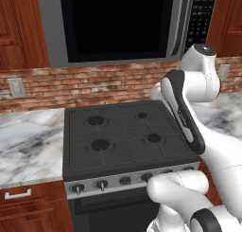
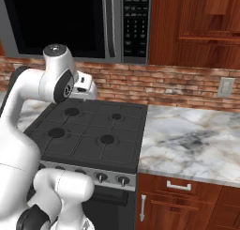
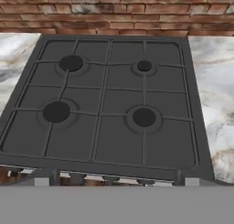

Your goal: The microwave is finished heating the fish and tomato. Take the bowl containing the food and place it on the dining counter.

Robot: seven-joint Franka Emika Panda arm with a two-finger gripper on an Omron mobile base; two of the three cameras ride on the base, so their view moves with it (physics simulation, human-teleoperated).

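The microwave (image 1: 118, 22) (image 2: 61, 18) hangs above the stove with its black glass door shut. Its long handle (image 1: 178, 22) (image 2: 110, 22) stands beside the keypad (image 1: 201, 13) (image 2: 136, 18). The bowl, the fish and the tomato are hidden, and the dining counter is out of view. My gripper (image 3: 116, 182) hovers over the stove's front edge, well below the microwave, pointing down at the burners. Its fingertips (image 3: 41, 182) stand wide apart with nothing between them, so it is open. The hand (image 2: 86, 89) shows at the end of the folded arm.
A black four-burner stove (image 1: 125, 136) (image 2: 89, 130) (image 3: 114, 104) lies under the microwave, with knobs (image 1: 101, 183) along its front. Marble worktops (image 1: 28, 141) (image 2: 192, 140) flank it, backed by a brick wall (image 1: 94, 84). Wood cabinets (image 2: 197, 22) stand to the right of the microwave.
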